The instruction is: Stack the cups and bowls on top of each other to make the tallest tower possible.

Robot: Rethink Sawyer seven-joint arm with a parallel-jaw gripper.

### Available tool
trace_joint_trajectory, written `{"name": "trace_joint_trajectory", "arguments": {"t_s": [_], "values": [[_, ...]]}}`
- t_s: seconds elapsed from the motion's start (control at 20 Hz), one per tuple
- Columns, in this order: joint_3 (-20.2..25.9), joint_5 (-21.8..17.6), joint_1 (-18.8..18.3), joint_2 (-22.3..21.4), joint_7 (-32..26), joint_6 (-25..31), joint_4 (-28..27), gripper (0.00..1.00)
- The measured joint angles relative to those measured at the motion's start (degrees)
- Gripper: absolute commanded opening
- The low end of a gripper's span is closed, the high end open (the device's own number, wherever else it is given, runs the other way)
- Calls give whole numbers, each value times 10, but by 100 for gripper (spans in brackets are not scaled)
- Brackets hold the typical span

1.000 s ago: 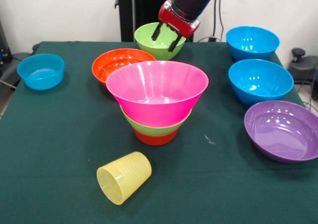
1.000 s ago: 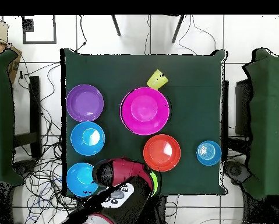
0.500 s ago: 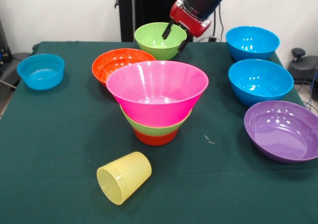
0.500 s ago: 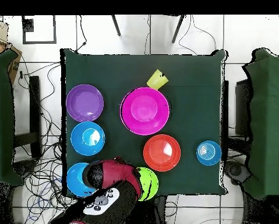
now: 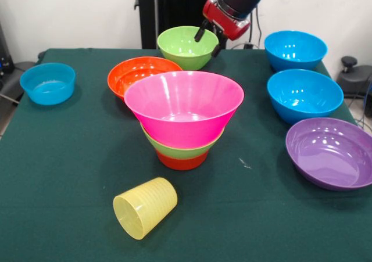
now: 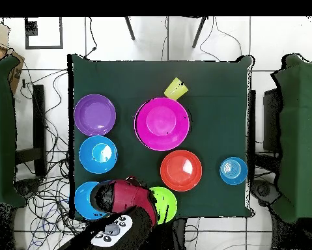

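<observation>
Bowls cover a dark green desk (image 5: 64,157), with a red and black robot arm reaching down at the far side. Much of the arm is cut off by the top edge of the front view. From overhead the arm hides the near edge of a lime green bowl (image 5: 185,46) and part of a blue bowl (image 6: 88,198) beside it.

The gripper (image 5: 210,39) hangs just over the right rim of the lime green bowl. Its jaws stand fully open and hold nothing; whether a fingertip touches the rim is hard to tell.

The tower (image 5: 183,118) stands at the middle of the desk: a big pink bowl (image 5: 183,102) nested in a green bowl (image 5: 185,149), which sits on a small orange base (image 5: 181,161). Only thin bands of the lower two show beneath the pink one.

A pale yellow cup (image 5: 145,207) lies on its side near the front edge, open mouth facing the camera. An orange bowl (image 5: 136,72) sits behind the tower. A small blue bowl (image 5: 47,83) stands far left, two more blue bowls (image 5: 304,93) and a wide purple bowl (image 5: 330,152) on the right.
</observation>
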Motion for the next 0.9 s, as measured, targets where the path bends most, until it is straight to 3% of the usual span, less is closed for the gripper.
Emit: {"name": "trace_joint_trajectory", "arguments": {"t_s": [0.9], "values": [[0, 42, 1, 1, 17, 6, 26, 100]]}}
